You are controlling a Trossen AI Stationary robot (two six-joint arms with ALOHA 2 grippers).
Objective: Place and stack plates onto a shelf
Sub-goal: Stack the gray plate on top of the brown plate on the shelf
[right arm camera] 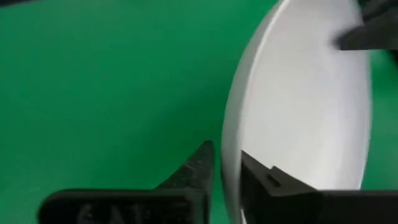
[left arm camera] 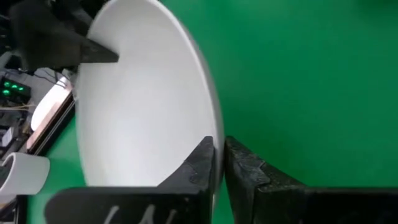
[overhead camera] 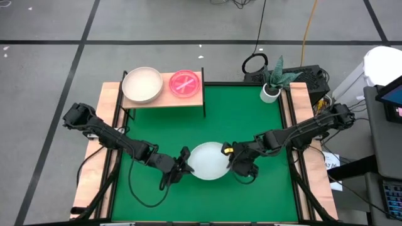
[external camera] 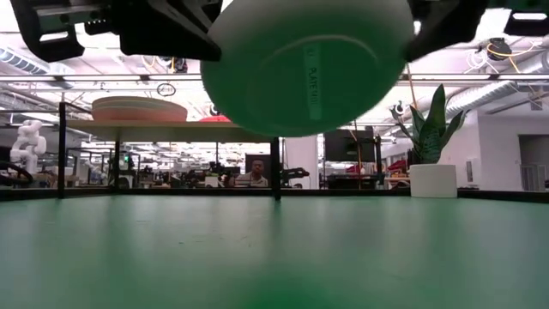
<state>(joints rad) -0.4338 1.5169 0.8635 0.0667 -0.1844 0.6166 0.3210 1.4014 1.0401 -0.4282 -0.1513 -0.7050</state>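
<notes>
A pale white large plate [overhead camera: 207, 161] hangs in the air over the near middle of the green table, its underside [external camera: 309, 64] filling the top of the low view. My left gripper [overhead camera: 182, 164] is shut on its left rim and my right gripper [overhead camera: 233, 157] on its right rim. The light-wood shelf [overhead camera: 164, 98] stands on black legs at the far left. It carries a stack of large pale plates [overhead camera: 142, 85] and, to their right, translucent magenta small plates [overhead camera: 186, 83]. My left gripper [left arm camera: 217, 146] pinches the plate's left rim [left arm camera: 214, 121] between its two fingers, one on the upper face and one under it, coming slanted downward from the table's left. The plate is lifted clear and roughly level. My right gripper [right arm camera: 227, 155] pinches the opposite, right rim [right arm camera: 229, 134] between its two fingers, one on each face, coming steeply downward from the table's right. The plate spans the gap between the two grippers, clear of the table.
A small white plant pot [overhead camera: 270, 91] with a spiky green plant stands at the table's far right corner. Wooden side strips [overhead camera: 107, 125] run along both table sides. Open green surface [overhead camera: 245, 119] lies between the held plate and the shelf.
</notes>
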